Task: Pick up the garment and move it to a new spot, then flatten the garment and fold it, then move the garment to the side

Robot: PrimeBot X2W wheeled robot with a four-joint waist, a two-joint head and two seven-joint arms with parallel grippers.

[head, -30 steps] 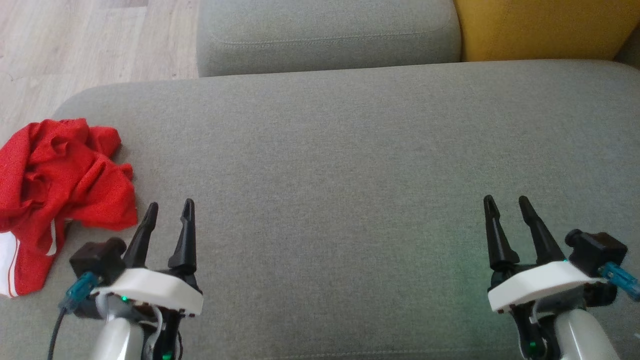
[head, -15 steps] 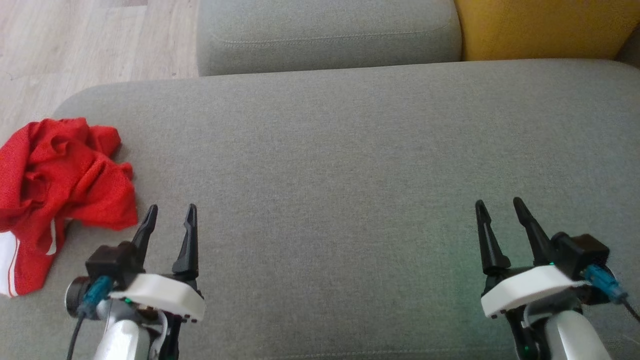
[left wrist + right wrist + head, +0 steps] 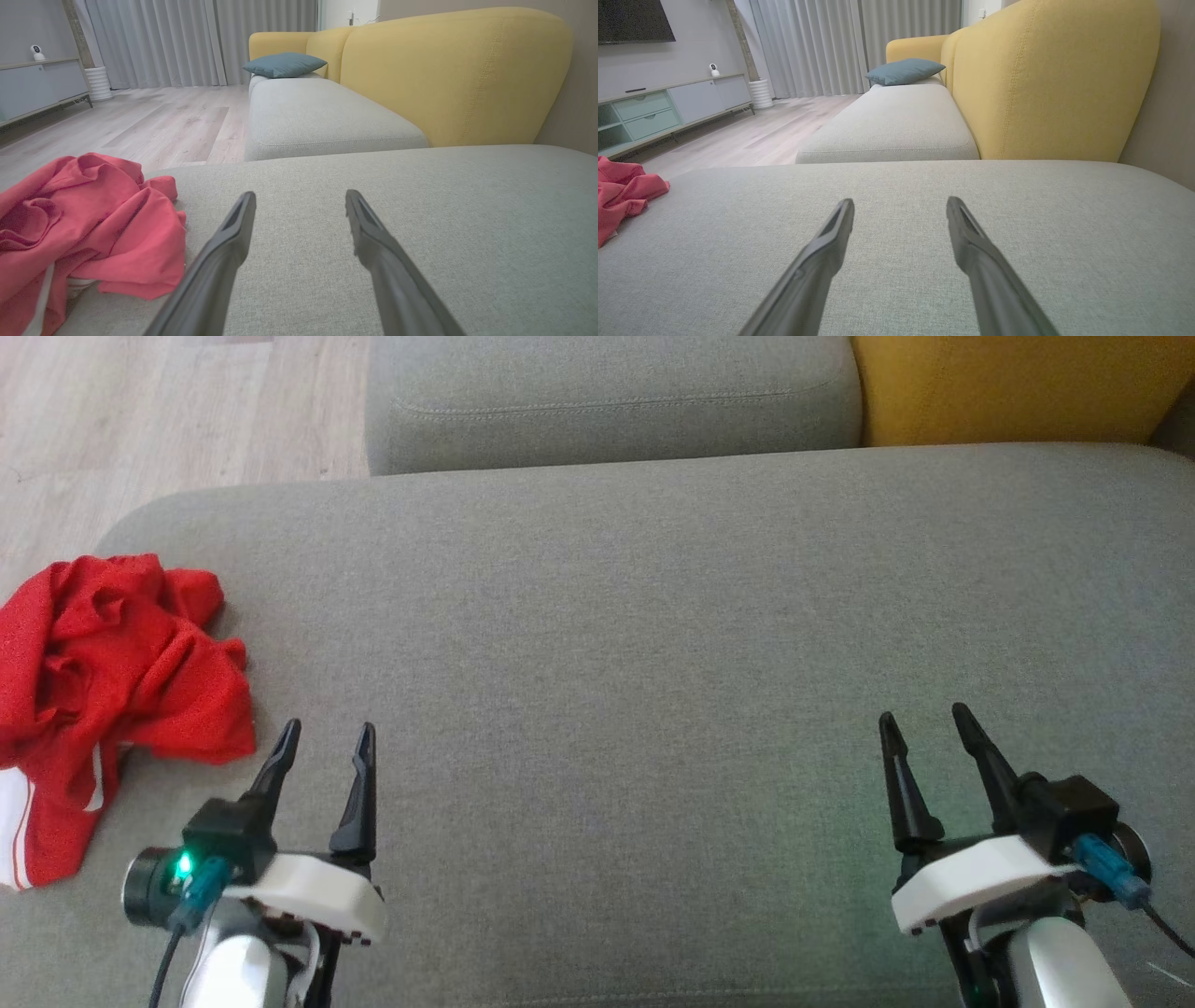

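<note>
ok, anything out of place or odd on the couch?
Only the red garment: crumpled in a heap near the left end of the grey seat cushion. Nothing looks spilled or damaged.

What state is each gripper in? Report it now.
Left gripper: open, holding nothing, beside the red garment.
Right gripper: open, holding nothing.

Crumpled red fabric garment (image 3: pixel 112 663) is lying at left end of broad grey fabric cushion (image 3: pixel 653 616); yellow upholstered backrest (image 3: pixel 1008 387) standing behind.

Left claw (image 3: pixel 330 724) and right claw (image 3: pixel 921 711) slightly inward, lower than before.
</note>
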